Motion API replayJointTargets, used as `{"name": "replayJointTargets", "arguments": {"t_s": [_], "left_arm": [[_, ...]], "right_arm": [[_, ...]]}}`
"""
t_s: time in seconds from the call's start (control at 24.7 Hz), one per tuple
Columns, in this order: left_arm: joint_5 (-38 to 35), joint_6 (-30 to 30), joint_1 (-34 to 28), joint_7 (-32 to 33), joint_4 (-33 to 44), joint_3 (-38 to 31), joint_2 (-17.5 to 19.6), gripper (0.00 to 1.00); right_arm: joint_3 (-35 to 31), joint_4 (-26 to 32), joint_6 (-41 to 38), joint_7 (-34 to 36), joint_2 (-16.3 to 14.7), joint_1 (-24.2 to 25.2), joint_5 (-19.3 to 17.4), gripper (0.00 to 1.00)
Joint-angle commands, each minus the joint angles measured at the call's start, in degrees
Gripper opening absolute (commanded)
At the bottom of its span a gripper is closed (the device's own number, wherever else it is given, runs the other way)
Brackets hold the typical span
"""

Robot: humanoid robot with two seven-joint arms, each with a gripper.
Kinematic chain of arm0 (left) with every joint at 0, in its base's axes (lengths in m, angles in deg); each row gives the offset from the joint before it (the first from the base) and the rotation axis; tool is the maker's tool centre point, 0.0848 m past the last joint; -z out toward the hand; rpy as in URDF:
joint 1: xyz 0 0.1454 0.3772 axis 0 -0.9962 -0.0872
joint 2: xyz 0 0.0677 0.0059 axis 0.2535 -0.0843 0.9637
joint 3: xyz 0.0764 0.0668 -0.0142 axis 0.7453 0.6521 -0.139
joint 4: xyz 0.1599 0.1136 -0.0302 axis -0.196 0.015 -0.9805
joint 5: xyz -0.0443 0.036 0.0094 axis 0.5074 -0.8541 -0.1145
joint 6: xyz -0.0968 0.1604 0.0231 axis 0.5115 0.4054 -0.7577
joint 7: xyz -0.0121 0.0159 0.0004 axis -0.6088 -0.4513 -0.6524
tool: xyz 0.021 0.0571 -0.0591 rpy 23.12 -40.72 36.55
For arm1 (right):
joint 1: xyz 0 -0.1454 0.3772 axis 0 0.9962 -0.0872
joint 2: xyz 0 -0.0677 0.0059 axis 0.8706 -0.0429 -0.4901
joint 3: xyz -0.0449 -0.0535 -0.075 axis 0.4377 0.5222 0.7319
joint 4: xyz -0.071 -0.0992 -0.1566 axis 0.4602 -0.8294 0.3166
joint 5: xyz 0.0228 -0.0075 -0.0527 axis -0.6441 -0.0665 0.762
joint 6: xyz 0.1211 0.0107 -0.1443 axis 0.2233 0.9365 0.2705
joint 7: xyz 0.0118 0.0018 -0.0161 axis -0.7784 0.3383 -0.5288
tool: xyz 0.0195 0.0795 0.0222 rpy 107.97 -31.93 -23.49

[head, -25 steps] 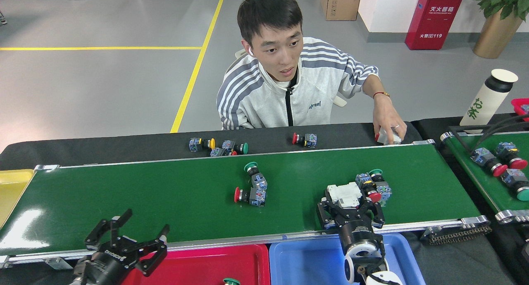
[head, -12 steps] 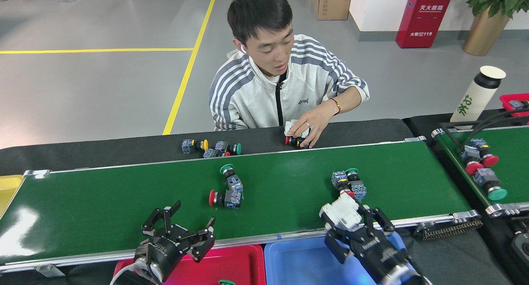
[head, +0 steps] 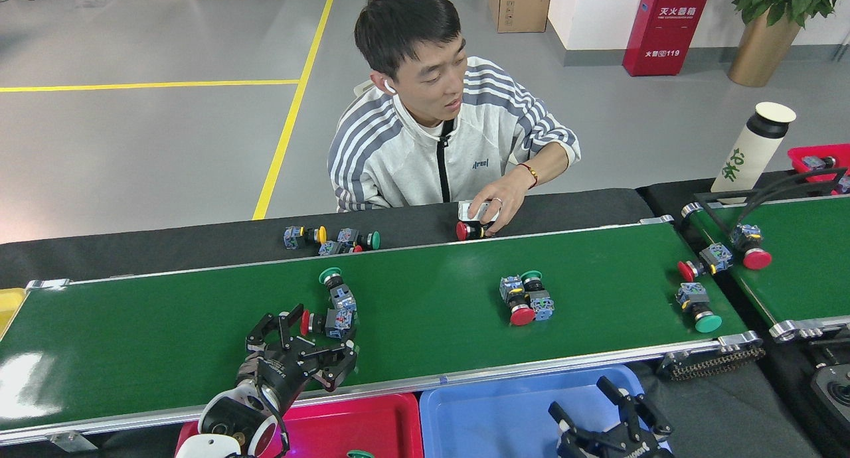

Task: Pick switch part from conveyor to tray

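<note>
Now the right gripper [head: 614, 415], jaws spread and emptied of its white part, hangs over the blue tray [head: 485, 418] (delivery apparently done), while the open left gripper [head: 302, 345] has closed in on the red-capped switch part [head: 325, 322] on the conveyor [head: 166, 338].

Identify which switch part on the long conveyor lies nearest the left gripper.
The red-capped switch part just beyond the left gripper, beside a green-capped one. The other pairs sit mid-belt and at the right end.

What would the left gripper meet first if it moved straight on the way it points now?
Probably the red-capped switch part lying on the glossy dark-green conveyor, just beyond the open left gripper; depth is unclear.
</note>
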Motion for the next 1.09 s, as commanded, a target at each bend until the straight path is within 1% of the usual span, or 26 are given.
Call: {"name": "replayJointTargets", "arguments": {"t_s": [0.0,0.08,0.12,0.16,0.2,0.24,0.28,0.32,0.36,0.49,0.57,0.69,0.81,0.89,0.93,0.97,1.01,1.05], "left_arm": [[-0.2,-0.2,1.5,-0.3,-0.6,-0.1,0.2,1.0],[-0.4,-0.3,1.7,-0.4,-1.6,-0.1,0.5,0.96],[-0.9,-0.5,1.9,-0.5,-1.9,-0.1,0.5,0.91],[-1.3,-0.4,2.0,-0.5,-2.2,-0.1,0.9,0.77],[-1.8,-0.3,2.0,-0.4,-2.4,-0.1,1.2,0.6],[-2.0,0.0,1.8,-0.5,-2.4,-0.1,1.6,0.39],[-2.1,-0.4,1.9,-0.2,-2.5,-0.1,1.7,0.14],[-2.1,-0.5,1.9,-0.1,-2.5,-0.2,1.7,0.13],[-1.9,-0.3,1.8,-0.3,-2.3,-0.2,1.7,0.09],[-1.1,0.7,0.6,-0.4,-0.1,-0.9,1.9,0.09],[0.6,2.7,-2.0,-0.3,3.5,-3.3,2.4,0.1],[2.3,5.6,-8.1,-0.3,10.8,-7.4,2.8,0.1],[3.3,9.3,-16.3,-0.5,19.1,-13.1,3.0,0.12],[5.2,11.8,-21.5,-0.5,23.1,-16.5,2.9,0.13],[5.5,12.1,-23.4,-0.5,23.7,-17.3,2.5,0.14],[5.5,12.2,-24.7,-0.5,23.6,-17.3,2.9,0.16],[5.5,12.3,-25.4,-0.5,23.6,-17.0,3.1,0.22],[5.7,13.1,-26.5,-0.7,23.6,-16.9,3.0,0.36]], "right_arm": [[0.2,0.8,8.6,0.6,2.4,-0.7,2.4,0.98],[0.9,0.9,9.2,0.4,3.3,-1.0,3.7,0.98],[1.4,0.9,9.4,0.3,3.5,-1.2,3.9,0.98],[2.1,0.9,9.5,0.3,3.5,-1.9,3.9,0.98],[2.9,0.8,9.7,0.1,3.5,-3.0,4.0,0.98],[3.8,0.7,10.2,0.0,3.5,-3.8,4.4,0.98],[5.2,0.7,11.2,-0.3,3.7,-4.6,5.0,0.98],[6.6,0.6,12.4,-0.5,3.7,-5.3,5.5,0.98],[8.6,0.4,14.1,-1.0,3.6,-6.5,5.8,0.98],[13.9,-1.5,19.0,-3.2,3.4,-9.0,5.9,0.98],[15.8,-3.3,21.0,-3.3,3.6,-10.6,5.9,0.98],[17.6,-6.3,22.6,-3.3,3.9,-13.3,5.9,0.98],[19.0,-10.4,23.7,-3.3,5.5,-16.9,6.0,0.98],[19.9,-12.7,24.3,-3.3,6.2,-19.1,6.0,0.98],[20.3,-13.7,24.3,-3.3,6.6,-19.8,6.0,0.98],[20.5,-14.6,24.4,-3.3,7.0,-20.5,6.0,0.98],[20.7,-15.4,24.5,-3.3,7.5,-21.1,6.0,0.98],[21.1,-16.7,24.5,-3.3,8.0,-22.1,6.0,0.98]]}}
